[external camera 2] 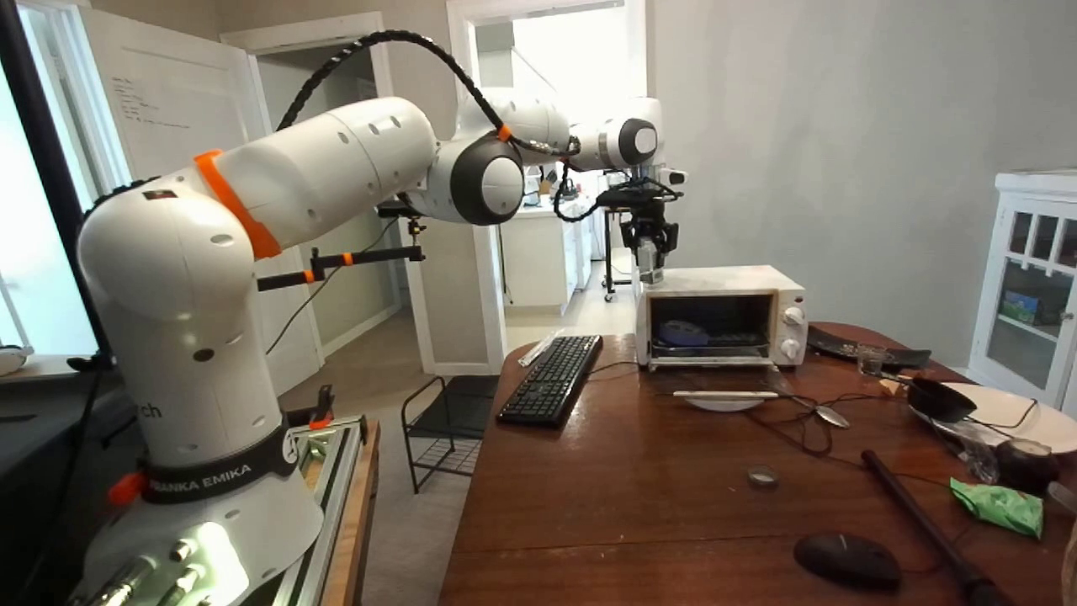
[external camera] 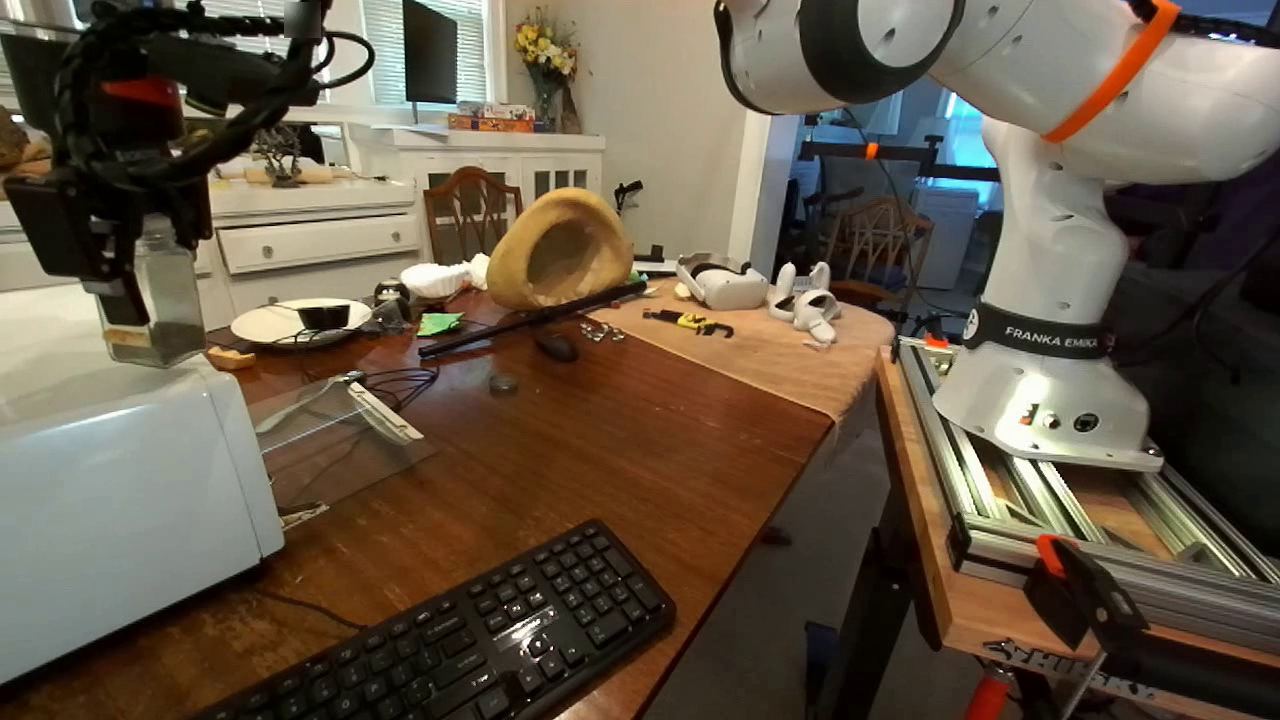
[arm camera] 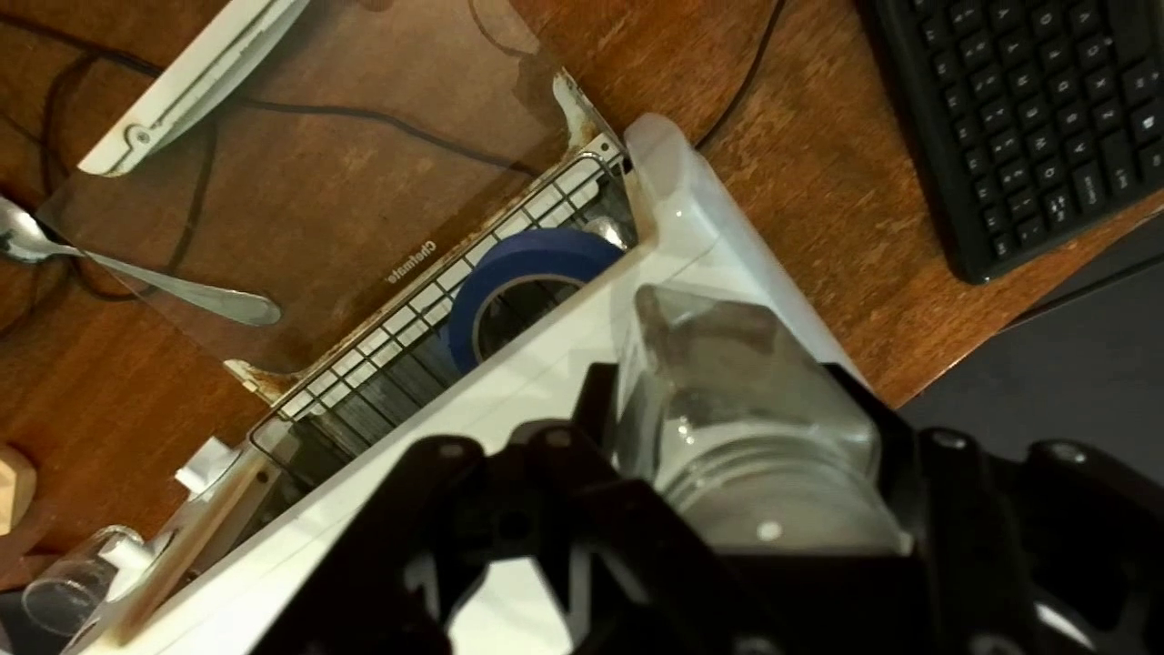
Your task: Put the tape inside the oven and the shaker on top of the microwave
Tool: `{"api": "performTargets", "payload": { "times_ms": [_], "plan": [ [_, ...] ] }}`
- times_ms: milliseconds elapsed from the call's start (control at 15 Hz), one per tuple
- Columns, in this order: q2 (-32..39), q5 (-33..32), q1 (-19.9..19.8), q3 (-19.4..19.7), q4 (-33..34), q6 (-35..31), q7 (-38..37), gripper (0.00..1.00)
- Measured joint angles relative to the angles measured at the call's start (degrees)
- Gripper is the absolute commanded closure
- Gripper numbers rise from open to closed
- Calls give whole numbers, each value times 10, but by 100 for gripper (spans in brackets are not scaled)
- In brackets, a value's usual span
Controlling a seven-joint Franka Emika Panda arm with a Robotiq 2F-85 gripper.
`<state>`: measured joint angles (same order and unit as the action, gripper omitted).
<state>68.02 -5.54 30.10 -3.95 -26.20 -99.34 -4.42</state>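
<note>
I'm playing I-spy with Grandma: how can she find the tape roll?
On the brown wooden table stands a boxy white toaster oven. Inside, on its gridded metal rack, rests the round tape roll, the only blue ring there.

A home is indicated by flowers [external camera: 546,50] in a vase [external camera: 547,95], blinds [external camera: 471,45], a chair [external camera: 472,200] and a cabinet [external camera 2: 1031,286]; through a doorway [external camera 2: 635,50], a counter [external camera 2: 538,257] can be seen
</note>
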Motion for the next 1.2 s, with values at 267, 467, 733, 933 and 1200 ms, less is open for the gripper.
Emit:
{"api": "performTargets", "payload": {
  "times_ms": [267,467,733,933,1200],
  "plan": [
    [0,0,0,0,0,9,0,69],
    [1,0,1,0,0,10,0,69],
    [2,-1,3,1,0,10,0,69],
    [4,-1,3,1,0,9,0,69],
    [5,-1,3,5,0,7,0,69]
  ]
}}
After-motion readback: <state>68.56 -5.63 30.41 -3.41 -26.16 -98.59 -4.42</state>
